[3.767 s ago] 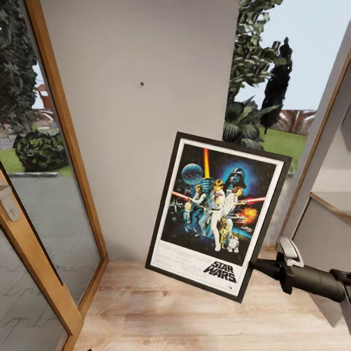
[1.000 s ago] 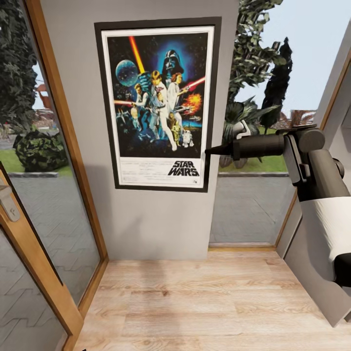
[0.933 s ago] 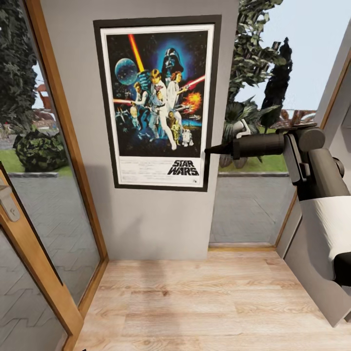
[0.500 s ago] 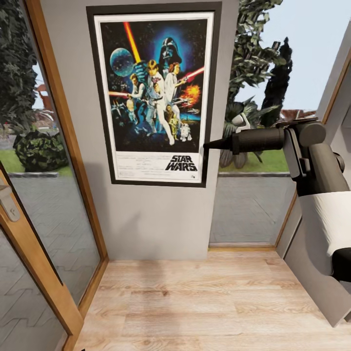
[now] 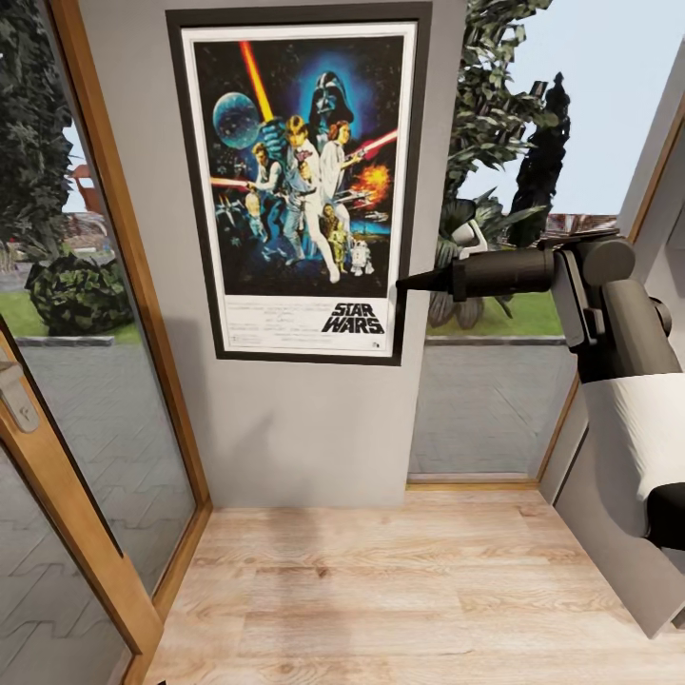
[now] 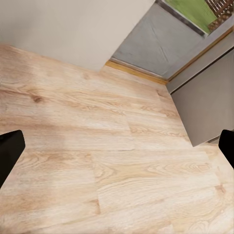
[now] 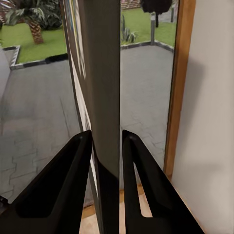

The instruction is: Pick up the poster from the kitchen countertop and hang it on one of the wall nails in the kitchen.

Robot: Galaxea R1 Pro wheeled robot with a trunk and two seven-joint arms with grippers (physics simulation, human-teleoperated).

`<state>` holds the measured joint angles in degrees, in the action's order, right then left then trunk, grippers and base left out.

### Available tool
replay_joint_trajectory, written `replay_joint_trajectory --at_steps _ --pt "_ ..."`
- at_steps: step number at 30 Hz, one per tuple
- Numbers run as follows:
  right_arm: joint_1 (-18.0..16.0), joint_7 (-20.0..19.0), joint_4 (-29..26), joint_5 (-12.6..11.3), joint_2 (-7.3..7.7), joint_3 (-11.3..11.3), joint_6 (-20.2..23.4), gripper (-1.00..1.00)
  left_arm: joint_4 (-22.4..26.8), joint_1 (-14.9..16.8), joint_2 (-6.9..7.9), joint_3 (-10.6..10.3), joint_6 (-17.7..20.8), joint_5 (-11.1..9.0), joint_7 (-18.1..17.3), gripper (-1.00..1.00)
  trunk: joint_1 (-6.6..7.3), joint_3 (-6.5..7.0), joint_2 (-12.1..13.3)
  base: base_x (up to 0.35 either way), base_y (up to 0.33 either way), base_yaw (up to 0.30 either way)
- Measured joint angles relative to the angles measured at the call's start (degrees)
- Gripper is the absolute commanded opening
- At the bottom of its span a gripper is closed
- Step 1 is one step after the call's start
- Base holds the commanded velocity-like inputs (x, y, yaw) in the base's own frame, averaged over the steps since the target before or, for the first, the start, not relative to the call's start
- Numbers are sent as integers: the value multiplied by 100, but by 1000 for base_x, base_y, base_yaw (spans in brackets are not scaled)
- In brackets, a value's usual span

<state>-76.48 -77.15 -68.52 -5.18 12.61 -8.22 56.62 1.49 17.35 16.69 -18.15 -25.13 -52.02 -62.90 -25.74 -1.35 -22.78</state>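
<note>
Grey wall panel (image 5: 285, 438) now carries the poster (image 5: 300, 181) flat and upright, high between the wood-framed glass door (image 5: 86, 400) on the left and the window (image 5: 533, 143) on the right. Raised from a tilted hold low near the wooden floor (image 5: 381, 590) a few seconds ago, then nudged slightly up and left over the last second. Covers the spot where the wall nail showed earlier, so probably hooked or about to be; cannot tell from here.

Right pincer (image 5: 407, 283) clamped on the poster's right edge near the bottom corner, fingers (image 7: 73, 180) pressed to either side of the frame seen edge-on in the right wrist view. Left pincer (image 6: 117, 156) spread wide, holding nothing, pointed at the floor.

Suggests hanging nearly done: next, likely a cautious release and a check that the frame stays put. Risk of a drop if the nail is missed.
</note>
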Motion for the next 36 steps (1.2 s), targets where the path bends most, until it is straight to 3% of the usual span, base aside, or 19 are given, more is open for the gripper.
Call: replay_joint_trajectory --at_steps 15,36 --pt "1 0 -13 0 -2 0 0 -100 -1 1 7 0 2 0 0 100 0 0 0 9 0 0" --pt "1 0 -14 0 -2 0 0 -100 -3 0 9 0 9 0 0 100 0 0 0 202 0 0"
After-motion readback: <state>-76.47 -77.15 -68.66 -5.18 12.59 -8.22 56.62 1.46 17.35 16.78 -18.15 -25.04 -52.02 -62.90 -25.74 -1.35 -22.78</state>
